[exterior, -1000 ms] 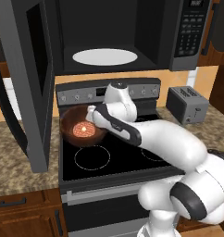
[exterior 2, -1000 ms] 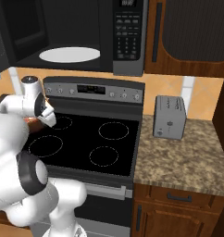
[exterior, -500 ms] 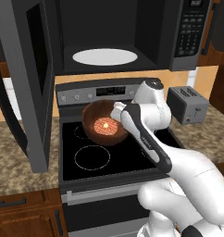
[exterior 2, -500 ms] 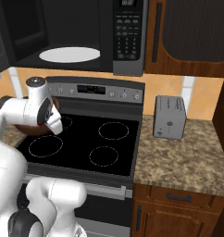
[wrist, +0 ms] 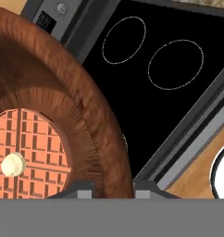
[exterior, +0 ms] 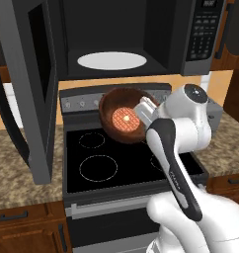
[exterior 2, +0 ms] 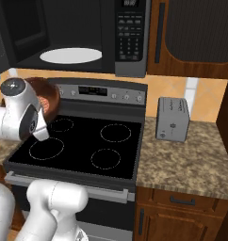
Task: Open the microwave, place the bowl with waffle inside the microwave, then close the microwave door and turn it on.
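Note:
The microwave (exterior: 190,39) hangs over the stove with its cavity exposed and the white turntable (exterior: 111,61) bare. Its door (exterior: 30,89) is swung wide open to the left. My gripper (exterior: 143,109) is shut on the right rim of the reddish-brown bowl (exterior: 109,106), which hangs tilted in the air in front of the stove's control panel, just below the cavity. The waffle (exterior: 125,117) lies inside it. In the hand view the bowl (wrist: 63,92) rim runs between my gripper (wrist: 113,187) tips and the waffle (wrist: 30,148) carries a pale blob. The bowl (exterior 2: 47,101) peeks out behind my hand.
A black-topped stove (exterior 2: 87,141) with several burner rings lies under the bowl. A grey toaster (exterior 2: 172,119) stands on the granite counter (exterior 2: 191,160) to the right. The keypad (exterior 2: 129,33) is at the microwave's right, with wooden cabinets beside it.
The arm has lifted the bowl from low over the left burners up and to the right, to just under the microwave opening. The bowl now tilts toward the camera.

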### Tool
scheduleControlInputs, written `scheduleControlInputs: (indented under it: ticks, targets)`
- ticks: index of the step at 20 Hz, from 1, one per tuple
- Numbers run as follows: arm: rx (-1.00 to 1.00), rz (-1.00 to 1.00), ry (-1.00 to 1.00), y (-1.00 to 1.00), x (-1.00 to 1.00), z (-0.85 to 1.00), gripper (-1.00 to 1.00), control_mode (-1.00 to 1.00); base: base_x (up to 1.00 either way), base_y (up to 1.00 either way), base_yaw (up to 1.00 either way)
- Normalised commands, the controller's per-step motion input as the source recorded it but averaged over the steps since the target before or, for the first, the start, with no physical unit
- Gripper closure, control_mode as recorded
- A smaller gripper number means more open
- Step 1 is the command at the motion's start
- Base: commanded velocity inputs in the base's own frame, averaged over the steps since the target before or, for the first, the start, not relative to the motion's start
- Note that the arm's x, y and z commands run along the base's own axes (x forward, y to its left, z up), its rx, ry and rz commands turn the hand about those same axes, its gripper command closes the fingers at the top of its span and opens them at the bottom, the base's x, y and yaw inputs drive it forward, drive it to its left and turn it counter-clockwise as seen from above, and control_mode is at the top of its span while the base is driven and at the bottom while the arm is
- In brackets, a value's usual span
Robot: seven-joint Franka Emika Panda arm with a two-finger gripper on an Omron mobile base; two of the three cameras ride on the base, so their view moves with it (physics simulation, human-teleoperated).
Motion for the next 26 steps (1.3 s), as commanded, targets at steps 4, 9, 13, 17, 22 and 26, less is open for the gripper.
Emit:
scheduleControlInputs:
  ticks: [4,9,13,17,22,26]
  targets:
    - [0.00,-0.29,0.00,-0.13,-0.43,1.00,1.00,-1.00,0.00,0.00,0.00]
    - [0.06,-0.23,-0.02,-0.08,-0.06,0.79,1.00,-1.00,0.00,0.00,0.00]
    - [0.07,-0.12,-0.08,-0.01,0.09,0.67,1.00,-1.00,0.00,0.00,0.00]
    - [0.08,-0.01,0.00,0.00,0.37,0.57,1.00,-1.00,0.00,0.00,0.00]
    - [0.03,0.00,0.00,0.00,0.51,0.34,1.00,-1.00,0.00,0.00,0.00]
    - [0.09,0.00,-0.06,0.00,0.61,0.05,1.00,-1.00,0.00,0.00,0.00]
